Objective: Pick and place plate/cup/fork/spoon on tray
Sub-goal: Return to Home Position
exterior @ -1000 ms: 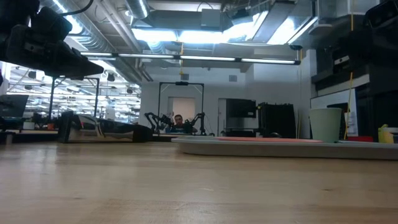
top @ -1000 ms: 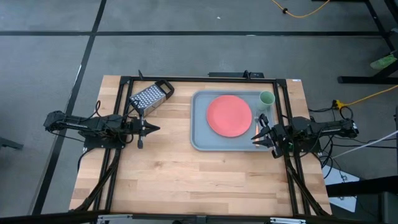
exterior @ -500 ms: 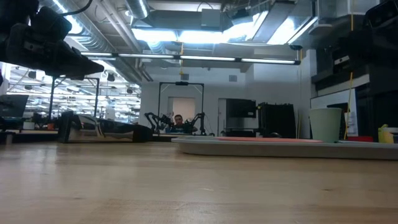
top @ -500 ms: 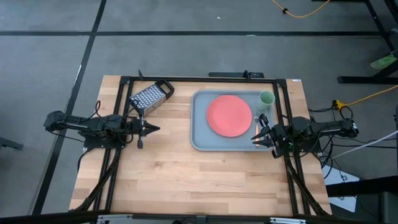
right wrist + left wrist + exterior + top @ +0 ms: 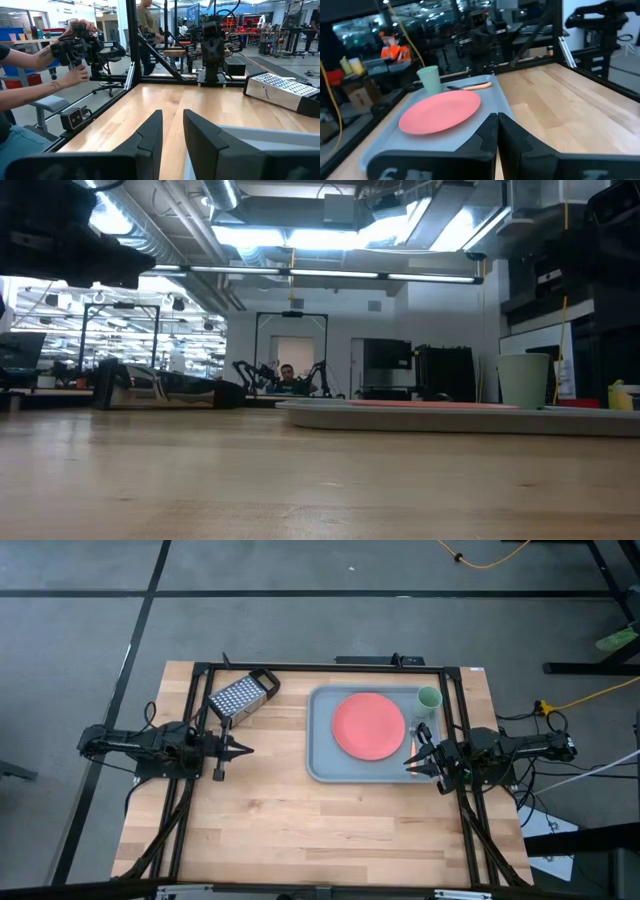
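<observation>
The grey-blue tray (image 5: 322, 765) lies on the table's right half. In it rest the coral-red plate (image 5: 368, 726), the pale green cup (image 5: 428, 698) upright at the far right corner, and the orange-handled fork (image 5: 411, 746) along the right side. A small dark piece (image 5: 422, 731) beside the fork looks like the spoon. The left wrist view also shows the plate (image 5: 440, 111), cup (image 5: 429, 79) and fork (image 5: 472, 86). My left gripper (image 5: 240, 748) is shut and empty over bare table, left of the tray. My right gripper (image 5: 409, 762) is slightly open and empty over the tray's near right corner.
A metal box grater (image 5: 242, 695) lies on its side at the table's far left, also in the right wrist view (image 5: 285, 90). Black frame rails (image 5: 200, 720) run along the table's sides. Bare wood (image 5: 300, 820) fills the near half. A person's hands (image 5: 75, 50) work beyond the table.
My left gripper has risen a little and turned, still shut and empty. The right arm and the tableware have kept still.
</observation>
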{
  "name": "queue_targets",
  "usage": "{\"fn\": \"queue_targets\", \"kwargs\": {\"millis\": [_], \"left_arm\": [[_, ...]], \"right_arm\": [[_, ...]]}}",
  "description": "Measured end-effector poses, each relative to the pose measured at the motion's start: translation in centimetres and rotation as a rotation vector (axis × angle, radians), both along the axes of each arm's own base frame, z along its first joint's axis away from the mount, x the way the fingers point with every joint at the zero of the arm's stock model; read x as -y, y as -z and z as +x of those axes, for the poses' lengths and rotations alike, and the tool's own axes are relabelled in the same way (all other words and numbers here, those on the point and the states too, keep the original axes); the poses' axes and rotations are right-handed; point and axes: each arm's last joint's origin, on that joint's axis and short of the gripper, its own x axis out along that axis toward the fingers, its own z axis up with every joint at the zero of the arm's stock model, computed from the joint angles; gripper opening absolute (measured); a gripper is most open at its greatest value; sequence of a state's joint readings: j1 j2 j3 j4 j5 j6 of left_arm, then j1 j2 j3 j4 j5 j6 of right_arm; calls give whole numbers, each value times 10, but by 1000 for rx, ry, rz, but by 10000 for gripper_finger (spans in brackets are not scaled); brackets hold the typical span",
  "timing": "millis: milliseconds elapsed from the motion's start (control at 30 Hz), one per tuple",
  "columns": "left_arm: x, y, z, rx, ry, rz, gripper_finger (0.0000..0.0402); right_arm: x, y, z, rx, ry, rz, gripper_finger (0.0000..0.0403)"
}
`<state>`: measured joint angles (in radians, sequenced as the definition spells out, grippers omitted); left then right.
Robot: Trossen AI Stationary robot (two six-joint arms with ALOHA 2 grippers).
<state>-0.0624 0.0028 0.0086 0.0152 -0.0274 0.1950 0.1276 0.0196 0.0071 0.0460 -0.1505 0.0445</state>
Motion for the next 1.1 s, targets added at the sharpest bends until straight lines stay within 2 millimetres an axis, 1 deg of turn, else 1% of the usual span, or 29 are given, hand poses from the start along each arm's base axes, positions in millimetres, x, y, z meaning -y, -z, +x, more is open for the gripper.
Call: {"fn": "queue_targets", "kwargs": {"millis": [200,1100], "left_arm": [[-4,0,0,-2,-41,-112,0],[-5,1,1,-9,-60,-106,0]], "right_arm": [[0,0,0,0,0,0,81],[0,0,0,0,0,0,81]]}}
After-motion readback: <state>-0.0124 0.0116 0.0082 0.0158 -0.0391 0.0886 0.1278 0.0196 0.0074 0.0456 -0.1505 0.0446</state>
